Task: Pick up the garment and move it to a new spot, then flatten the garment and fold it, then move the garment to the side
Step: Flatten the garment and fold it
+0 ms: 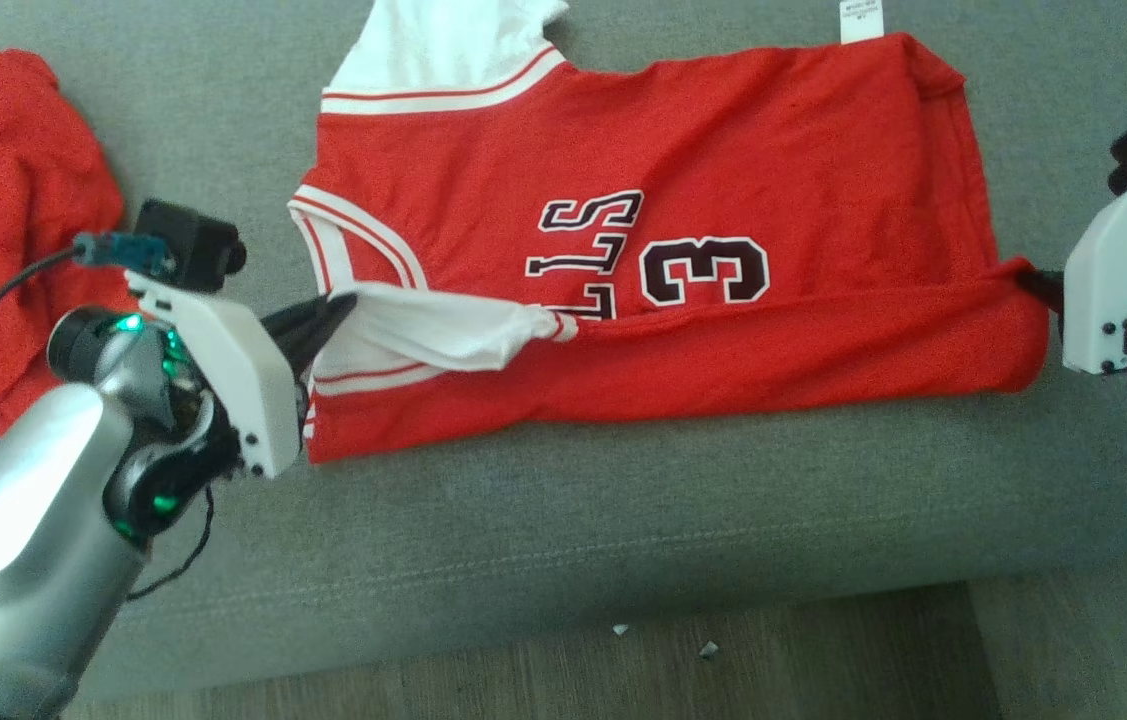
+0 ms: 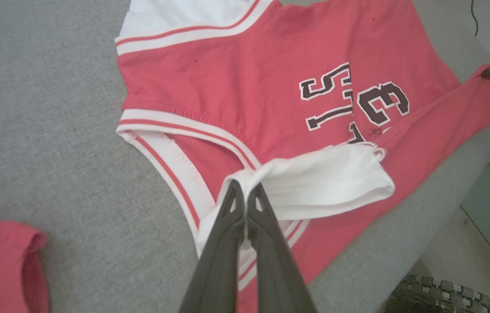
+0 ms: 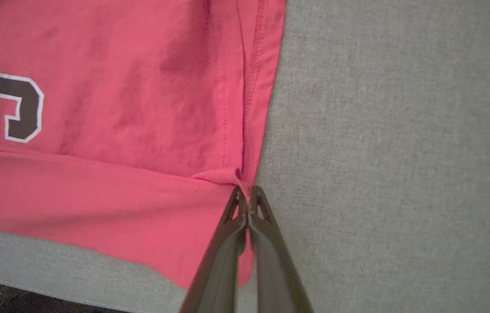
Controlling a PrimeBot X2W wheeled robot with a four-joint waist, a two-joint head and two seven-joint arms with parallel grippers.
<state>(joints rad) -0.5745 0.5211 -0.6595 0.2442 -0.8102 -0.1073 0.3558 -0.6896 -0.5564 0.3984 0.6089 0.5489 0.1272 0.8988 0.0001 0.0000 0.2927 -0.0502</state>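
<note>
Lying folded along its near edge, the jersey [image 1: 773,150] hides part of its black lettering: just "LLS" and a "3" can be read, sideways. Its far white sleeve [image 1: 443,45] and a white tag [image 1: 861,20] run off the top of the head view. The right hand [image 1: 1031,278] shows there as a dark stub at the hem corner; its wrist view has both fingers closed on that red corner. The left hand [image 1: 335,305] is pinched shut on the near white sleeve [image 1: 433,330], which is turned onto the red. The jersey is spread on a grey cushion [image 1: 623,520], red with white striped trim, near another red cloth [image 1: 3,190] cut off at the left.
</note>
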